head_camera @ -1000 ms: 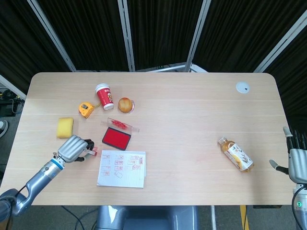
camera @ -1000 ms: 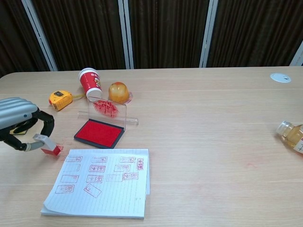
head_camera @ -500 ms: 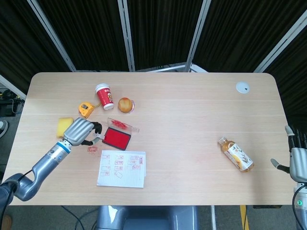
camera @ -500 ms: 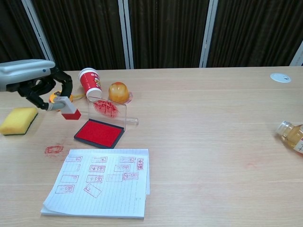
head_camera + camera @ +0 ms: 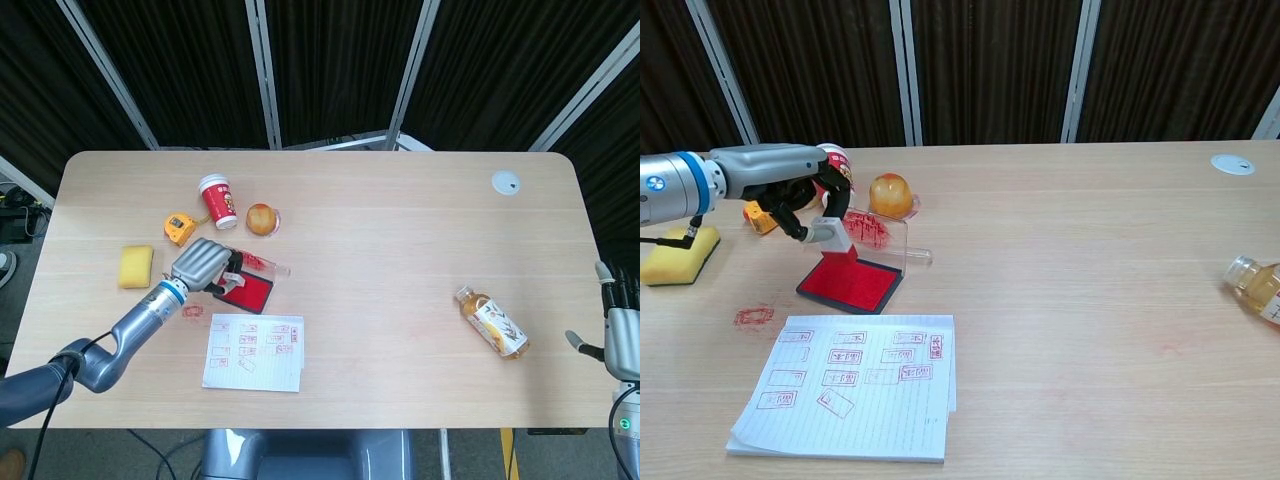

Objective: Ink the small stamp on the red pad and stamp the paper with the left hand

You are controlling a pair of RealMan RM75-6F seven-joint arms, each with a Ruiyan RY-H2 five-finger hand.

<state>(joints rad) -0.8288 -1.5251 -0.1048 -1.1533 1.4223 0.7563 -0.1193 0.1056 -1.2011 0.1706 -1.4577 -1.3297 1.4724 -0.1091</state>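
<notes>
sponge (image 5: pixel 678 254) sits far left on the desk (image 5: pixel 1070 300), w/ a tape measure (image 5: pixel 179 229) behind it. left hand (image 5: pixel 808 190) is next, fingers (image 5: pixel 820 231) pinching the stamp (image 5: pixel 838 240) by its grey top. stamp hangs over the back-left part of the red pad (image 5: pixel 852 282), red base looks to be at or just above the ink; can't tell if it's touching. its long axis runs roughly up-down, tilted a bit, grey top leaning left toward the hand, red face pointing down at the pad.

risks, as a guess: w/ that tilt only one edge of the face may take ink, so the print comes out partial. the pad's clear lid (image 5: pixel 876 234) stands up just right of the stamp, so a sideways drift could knock it. a stray red mark (image 5: pixel 754 316) is on the bare desk left of the paper (image 5: pixel 855 385), so a low carry could smear the desk again. paper is crowded with prints higher up, so free spots are mostly near the bottom.

behind the pad: cup (image 5: pixel 218 201) and an orange fruit (image 5: pixel 891 194). far right: bottle (image 5: pixel 492 322) on its side, then the right hand (image 5: pixel 622 340) at the desk edge, holding nothing, fingers straight and apart.
</notes>
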